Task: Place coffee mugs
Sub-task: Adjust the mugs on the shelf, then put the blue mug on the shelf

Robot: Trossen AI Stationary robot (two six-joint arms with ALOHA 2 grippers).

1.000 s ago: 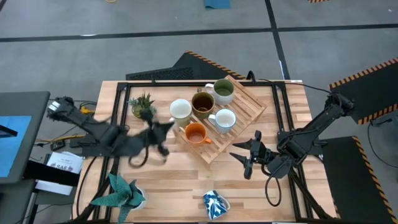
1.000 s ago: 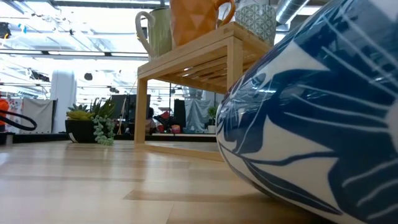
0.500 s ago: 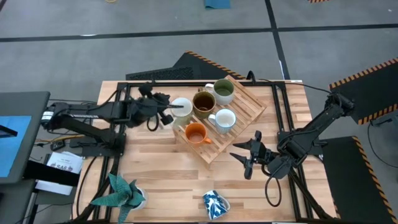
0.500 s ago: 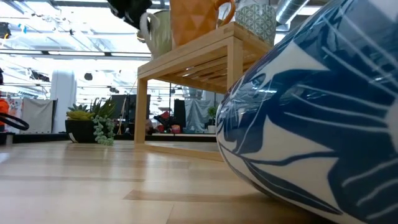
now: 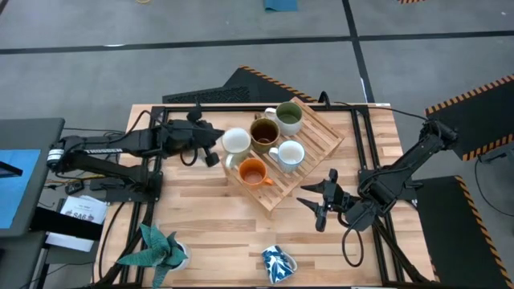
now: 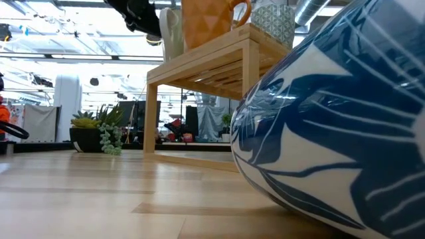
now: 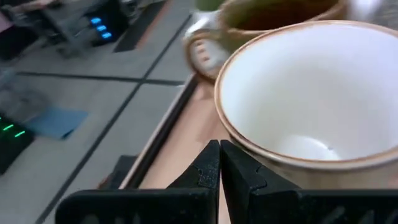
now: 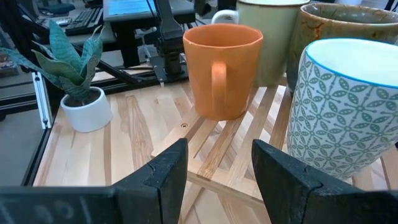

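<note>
Five mugs stand upright on the slatted wooden rack (image 5: pixel 317 128): cream-white (image 5: pixel 235 140) at its left corner, dark brown (image 5: pixel 263 131), green (image 5: pixel 289 119), white with a teal pattern (image 5: pixel 289 152) and orange (image 5: pixel 253 171). The blue-patterned mug (image 5: pixel 277 263) lies on its side near the table's near edge and fills the low view (image 6: pixel 332 133). My left gripper (image 5: pixel 213 152) is shut beside the cream-white mug (image 7: pixel 292 93). My right gripper (image 5: pixel 316 207) is open and hovers right of the rack, facing the orange mug (image 8: pixel 222 68). My left gripper's shut fingers (image 7: pixel 211 171) lie against the cream-white mug's outer wall (image 7: pixel 249 146) just below the rim, on the side toward the table's left. They come in level from the table's left. The mug stands upright on the rack's corner; its handle points toward the table's near side.
A snake plant in a white pot (image 5: pixel 157 249) stands at the table's near left corner. A small succulent (image 6: pixel 99 129) sits behind the left arm. Bare wood lies between the rack and the near edge. A black frame (image 5: pixel 241 108) runs along the table's far and side edges.
My left gripper has swung from the table's middle left down and toward the far side, reaching the cream-white mug on the rack. In the low view the mug's handle pointed left before; now it points toward the camera. My right arm has kept still.
</note>
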